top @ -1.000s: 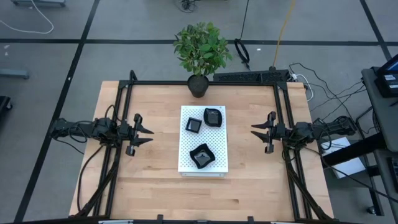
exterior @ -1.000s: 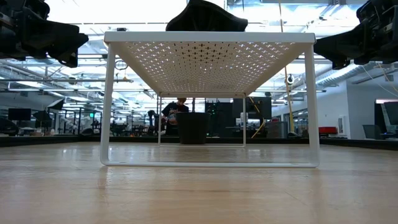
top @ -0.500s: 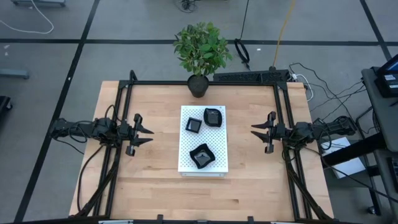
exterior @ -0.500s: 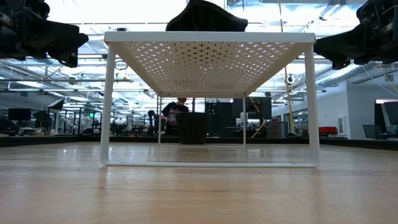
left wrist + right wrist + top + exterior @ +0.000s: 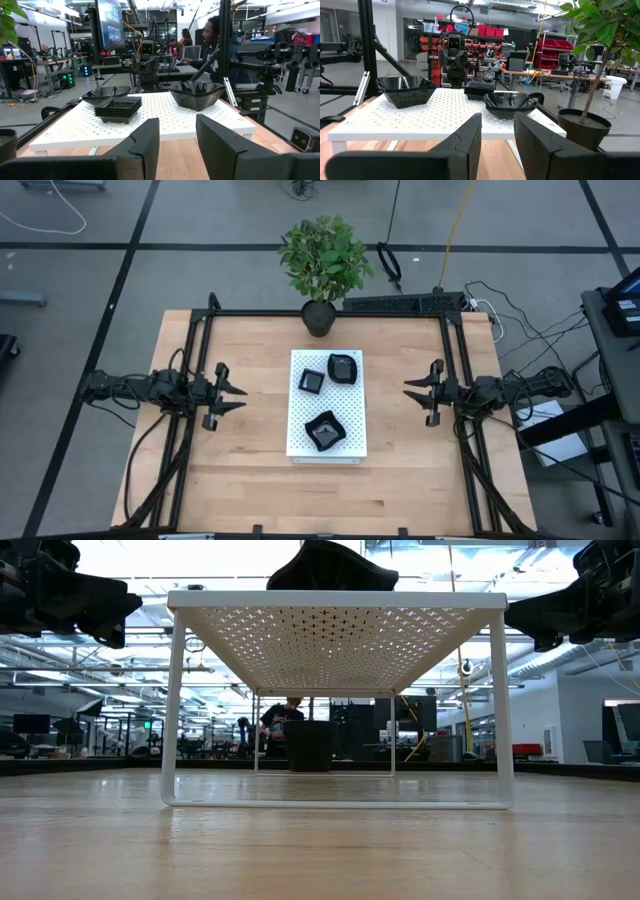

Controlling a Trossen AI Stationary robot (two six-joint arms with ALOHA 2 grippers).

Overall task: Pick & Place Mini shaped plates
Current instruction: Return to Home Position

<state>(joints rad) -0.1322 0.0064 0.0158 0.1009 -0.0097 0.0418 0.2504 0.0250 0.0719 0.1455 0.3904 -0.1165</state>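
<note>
i see the left gripper (image 5: pixel 244 398) by the worktop's (image 5: pixel 230 470) left edge and the right gripper (image 5: pixel 406 389) by its right edge, both with fingers apart, while on the white board (image 5: pixel 300 415) mid-worktop the wavy square stack (image 5: pixel 324 430) sits askew toward the near edge, and the small square stack (image 5: pixel 312 381) and rounded stack (image 5: pixel 343 367) sit toward the far edge.

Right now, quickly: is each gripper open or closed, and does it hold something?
Left gripper: open, holding nothing, left of the white perforated shelf.
Right gripper: open, holding nothing, right of the shelf.
</note>
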